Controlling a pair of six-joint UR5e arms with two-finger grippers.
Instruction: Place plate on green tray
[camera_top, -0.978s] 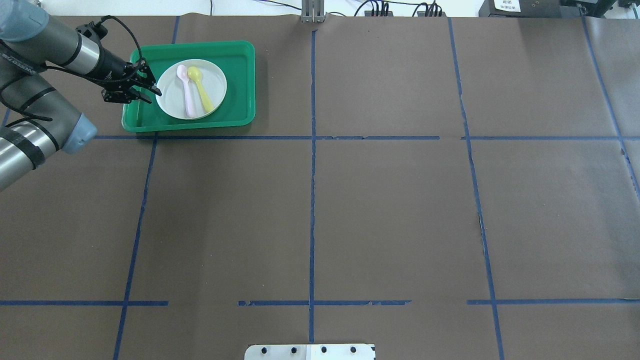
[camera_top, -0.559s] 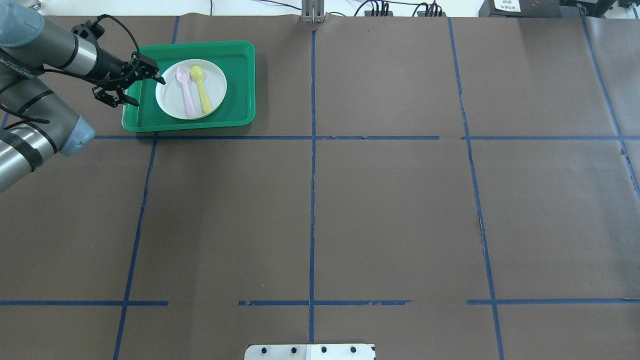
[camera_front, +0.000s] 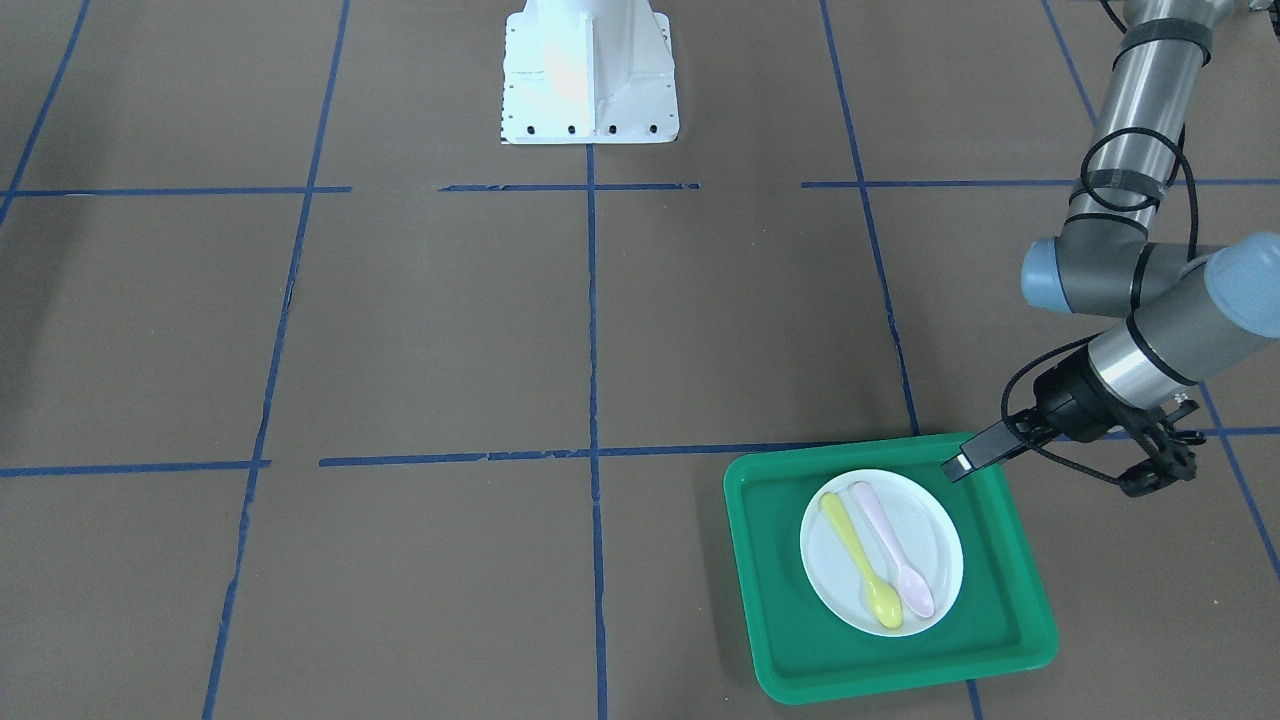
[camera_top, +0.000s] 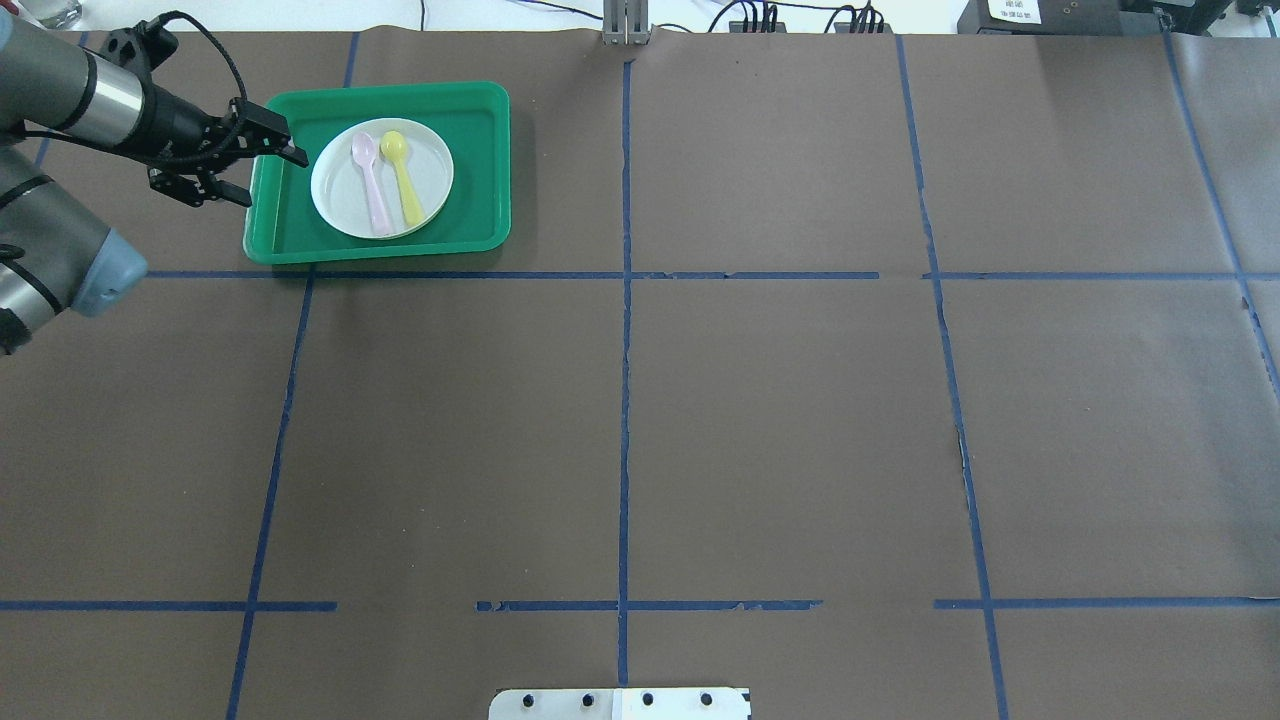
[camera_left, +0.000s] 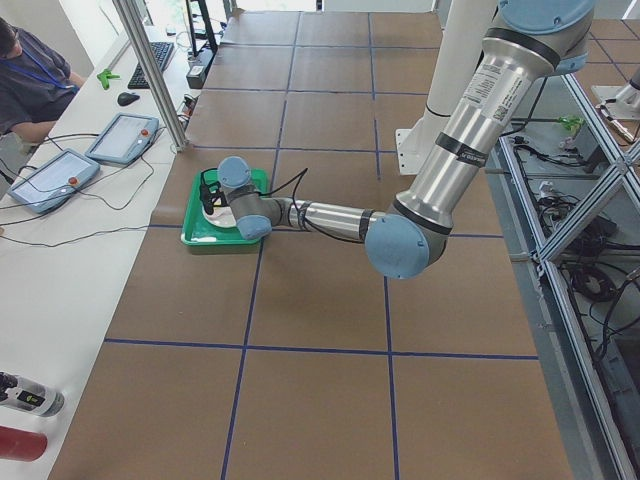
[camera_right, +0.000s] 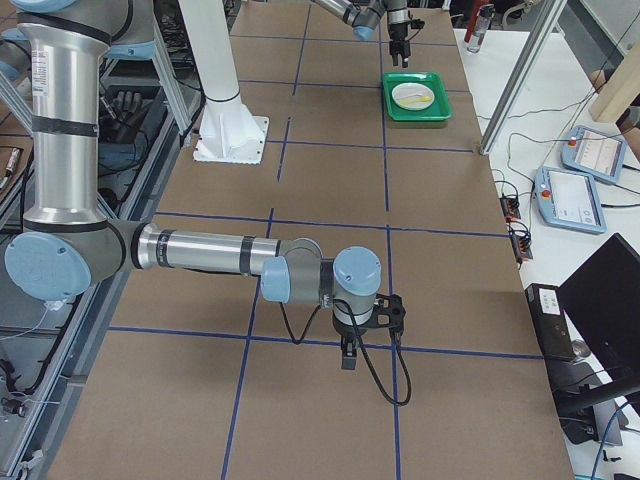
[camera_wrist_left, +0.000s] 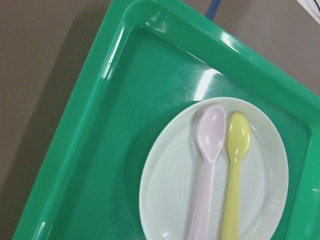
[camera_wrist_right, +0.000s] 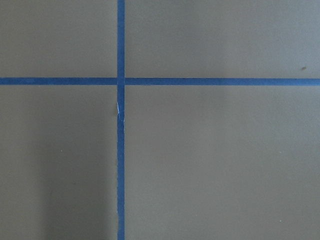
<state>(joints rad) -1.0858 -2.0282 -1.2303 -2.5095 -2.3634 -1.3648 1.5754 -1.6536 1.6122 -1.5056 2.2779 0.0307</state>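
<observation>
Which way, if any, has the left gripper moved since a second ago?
Yes. In the overhead view the left gripper drew back leftward, from the plate to the left rim of the tray.

Looks like a robotics lab. Shown by a table (camera_top: 800, 420) papered in brown and gridded with blue tape (camera_top: 624, 400), teach pendants (camera_left: 122, 137) on a white side bench (camera_left: 50, 320), aluminium framing (camera_left: 150, 70), loose cables (camera_left: 555, 205) and a seated operator (camera_left: 30, 80).

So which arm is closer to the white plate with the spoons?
Left. The left end effector hangs over the green tray's edge, just beside the plate, not touching it. The right end effector is far away toward the other end, above brown paper.
</observation>
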